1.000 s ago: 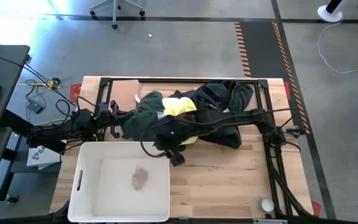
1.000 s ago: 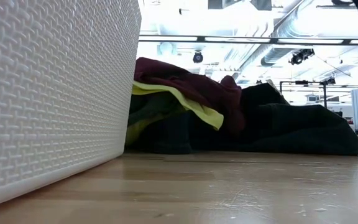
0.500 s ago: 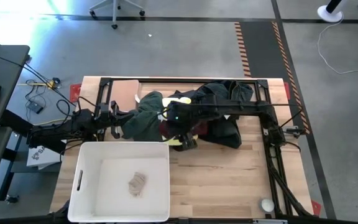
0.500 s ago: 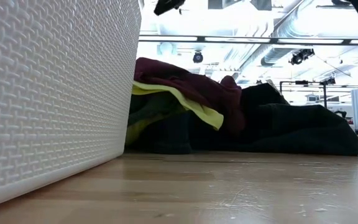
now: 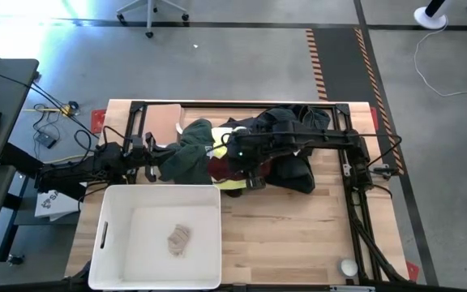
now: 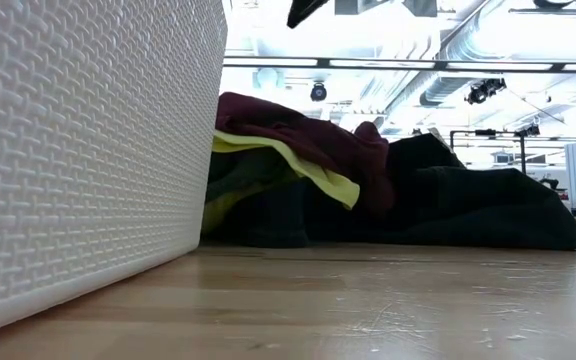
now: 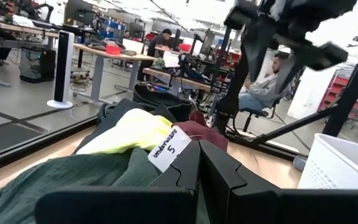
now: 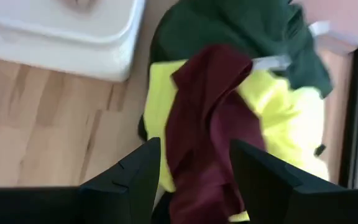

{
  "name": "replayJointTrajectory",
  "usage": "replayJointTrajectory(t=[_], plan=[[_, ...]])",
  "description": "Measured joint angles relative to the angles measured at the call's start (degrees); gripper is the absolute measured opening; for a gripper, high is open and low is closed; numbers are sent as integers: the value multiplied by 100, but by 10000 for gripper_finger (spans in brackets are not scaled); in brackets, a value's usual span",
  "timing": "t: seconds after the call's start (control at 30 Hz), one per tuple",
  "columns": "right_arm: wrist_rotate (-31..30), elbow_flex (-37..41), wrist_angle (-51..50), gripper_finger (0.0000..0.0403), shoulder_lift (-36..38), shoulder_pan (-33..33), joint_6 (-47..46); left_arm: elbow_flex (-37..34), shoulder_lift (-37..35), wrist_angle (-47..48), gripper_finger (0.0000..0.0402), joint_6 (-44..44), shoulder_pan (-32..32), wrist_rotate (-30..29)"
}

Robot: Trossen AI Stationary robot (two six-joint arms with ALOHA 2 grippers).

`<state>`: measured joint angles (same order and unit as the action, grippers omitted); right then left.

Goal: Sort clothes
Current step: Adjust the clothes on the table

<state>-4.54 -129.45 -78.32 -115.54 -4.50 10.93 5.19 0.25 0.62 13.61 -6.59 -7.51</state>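
The clothes lie heaped at the table's far middle. A dark green garment [image 5: 186,154] is on the left, with bright yellow [image 5: 223,144] and maroon [image 5: 220,169] beside it and black ones [image 5: 294,130] on the right. The maroon [image 8: 210,112] lies over the yellow [image 8: 284,106]. My right gripper [image 8: 194,180] hangs open and empty well above the maroon, and it also shows in the high view [image 5: 252,180]. My left gripper [image 7: 199,168] is shut at the green garment's left edge [image 5: 162,158]. A small patterned sock [image 5: 179,238] lies in the white bin [image 5: 120,243]. My left gripper's shut fingers [image 7: 185,177] lie level over the dark green garment's left edge [image 7: 73,180], coming from the table's left. I cannot tell whether they touch or pinch the cloth.
The white bin's far rim [image 5: 160,187] stands just near of the pile, and its wall fills the low view's left [image 6: 88,150]. A tan board [image 5: 166,118] lies at the far left. A dark frame [image 5: 355,154] rings the table. A small white object [image 5: 348,266] sits near right.
My right gripper has gone from the bin's far right corner toward the far right, over the clothes pile, and it is open there. The small sock, blurred in the bin a second ago, now lies still on the bin's floor.
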Motion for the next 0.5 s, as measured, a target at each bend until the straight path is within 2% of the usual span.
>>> replayJointTrajectory(t=[0.1,0.3,0.4,0.5], plan=[[-335,918,250,188,363,-79,-329,-2,0,-4,5,9,0,43],[-1164,3659,1582,188,1823,-196,-1483,0,0,-2,5,122,0,51],[-1352,4919,2714,188,2534,-180,-1999,-1,0,-4,5,122,0,13],[-1390,5916,4353,188,2932,11,-2027,0,0,-4,5,123,0,-124]])
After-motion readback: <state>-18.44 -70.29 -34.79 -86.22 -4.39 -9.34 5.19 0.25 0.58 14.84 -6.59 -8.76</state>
